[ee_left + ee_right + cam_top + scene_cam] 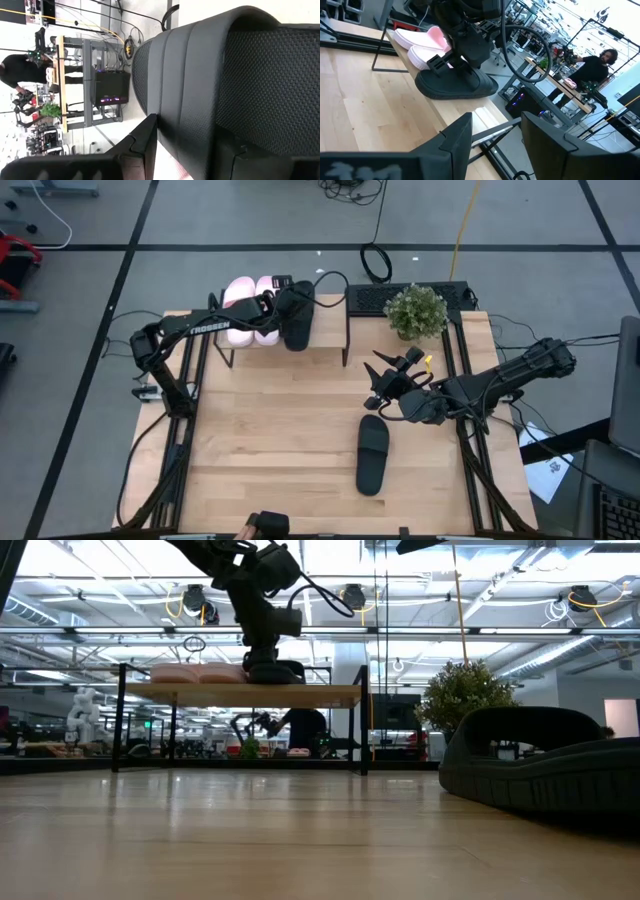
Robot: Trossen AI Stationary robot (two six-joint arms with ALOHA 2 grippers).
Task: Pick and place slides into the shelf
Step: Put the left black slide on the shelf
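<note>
- High view: the shelf point(330, 308) stands at the far edge of the wooden table point(280, 430), with the two pink slides point(248, 308) lying side by side on its top board.
- Just beside the pink pair on the same board is a black slide point(297, 320), and the left gripper point(290, 305) sits on it, its arm reaching in from the table's left side.
- The left wrist view is filled by that black slide's strap point(235, 85), with one dark finger point(145, 145) against its edge; the claw appears to be pinching the slide, though the contact itself is partly hidden.
- From the low view, the left gripper point(262, 650) comes down from above onto the black slide point(275, 671), which rests flat on the shelf's board point(320, 693) next to the pink slides point(195, 673).
- The second black slide point(371, 455) lies on the table's near right part, well apart from the shelf; it looms large at the right of the low view point(545, 765).
- The right gripper point(385, 388) hovers between that slide and a potted plant point(416, 311), its fingers point(455, 137) spread and holding nothing.
- A person in dark clothes point(592, 70) stands at a bench in the room beyond.
</note>
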